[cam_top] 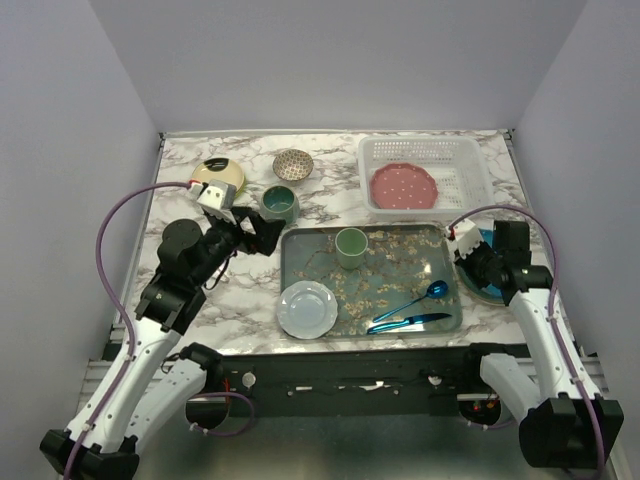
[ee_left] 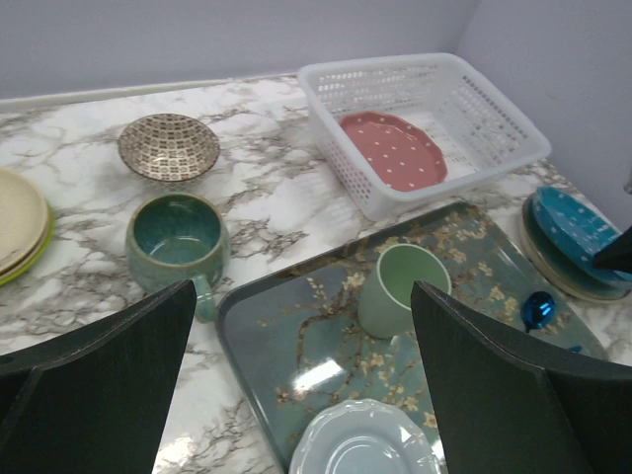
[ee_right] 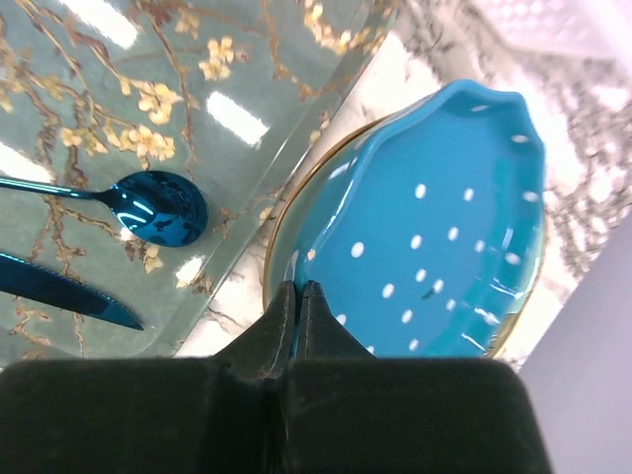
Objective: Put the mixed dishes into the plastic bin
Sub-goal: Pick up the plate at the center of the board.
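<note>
- The right claw [ee_right: 296, 292] is clenched, its tips meeting at the near rim of the teal white-dotted plate [ee_right: 444, 217]. I cannot tell whether the rim is pinched between them.
- That plate lies on a brown-rimmed grey-green plate [ee_left: 541, 262] at the right edge of the bench [cam_top: 330, 205]. It sits just beside the grey tray [cam_top: 310, 262], with the side wall close on its other side.
- A blue spoon [ee_right: 158, 209] and a blue knife [ee_right: 59, 288] lie on the tray's right end, near the clenched claw.
- A pale green cup [cam_top: 351, 247] stands upright on the tray among printed blossoms. A pale blue plate [cam_top: 307, 308] overlaps the tray's near left corner.
- The plastic bin [cam_top: 420, 150] sits at the back right, beyond the tray, and holds only the pink plate [cam_top: 403, 184] flat on its base.
- The left claw [ee_left: 306, 395] is released, fingers wide apart, hovering over the tray's left end.
- The dark teal mug [ee_left: 178, 242] stands just past the tray's back left corner, with the speckled bowl [ee_left: 169, 146] behind it.
- The cream plate [ee_left: 20, 217] rests on the lime green plate [ee_left: 39, 247] at the back left, partly hidden by the left wrist in the top view.
- Bare bench lies between the bowl and the bin. Walls close the back and both sides.
</note>
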`<state>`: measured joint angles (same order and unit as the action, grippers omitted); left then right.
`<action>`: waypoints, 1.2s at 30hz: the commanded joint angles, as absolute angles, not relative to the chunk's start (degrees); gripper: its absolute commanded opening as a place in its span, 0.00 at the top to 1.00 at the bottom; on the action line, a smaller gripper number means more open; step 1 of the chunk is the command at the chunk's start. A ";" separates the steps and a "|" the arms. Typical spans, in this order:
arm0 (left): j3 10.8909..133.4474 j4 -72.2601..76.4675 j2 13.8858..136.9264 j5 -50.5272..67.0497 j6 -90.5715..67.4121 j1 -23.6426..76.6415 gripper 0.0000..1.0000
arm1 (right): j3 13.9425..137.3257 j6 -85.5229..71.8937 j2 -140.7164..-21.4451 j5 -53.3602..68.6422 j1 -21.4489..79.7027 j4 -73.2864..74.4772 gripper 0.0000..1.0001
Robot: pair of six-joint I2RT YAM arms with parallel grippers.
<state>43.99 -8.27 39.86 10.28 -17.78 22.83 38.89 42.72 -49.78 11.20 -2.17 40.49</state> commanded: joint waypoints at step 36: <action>80.50 3.87 108.36 15.03 -82.70 53.70 0.01 | 44.47 48.43 -35.60 25.13 -1.85 44.38 0.99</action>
